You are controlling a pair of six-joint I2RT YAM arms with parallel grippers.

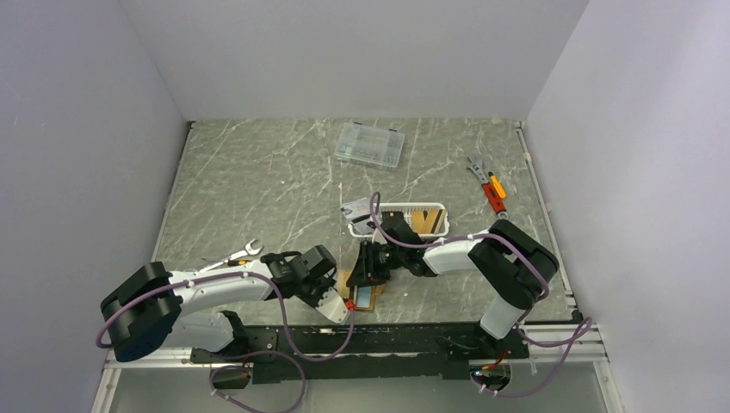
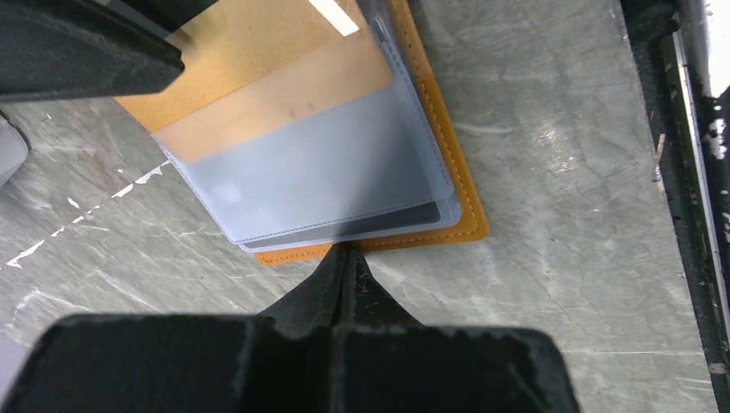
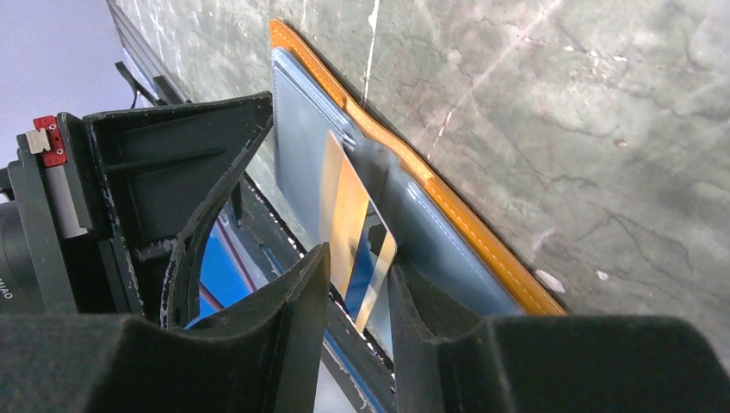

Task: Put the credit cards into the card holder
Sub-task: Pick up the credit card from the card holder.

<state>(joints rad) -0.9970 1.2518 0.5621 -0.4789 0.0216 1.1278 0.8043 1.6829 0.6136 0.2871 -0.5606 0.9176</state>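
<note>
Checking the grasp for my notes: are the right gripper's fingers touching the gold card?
Touching. In the right wrist view the right gripper has the gold card edge-on between its part-open fingers, not pinched tight, over the open orange card holder.

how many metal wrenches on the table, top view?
2: a silver open-ended wrench at the near left, and a grey adjustable wrench far right beside the orange-handled tool.

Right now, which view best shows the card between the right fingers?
The right wrist view: the gold card stands edge-on between them, against the card holder. The top view shows almost nothing of it; the left wrist view shows much of it, but not between the fingers.
</note>
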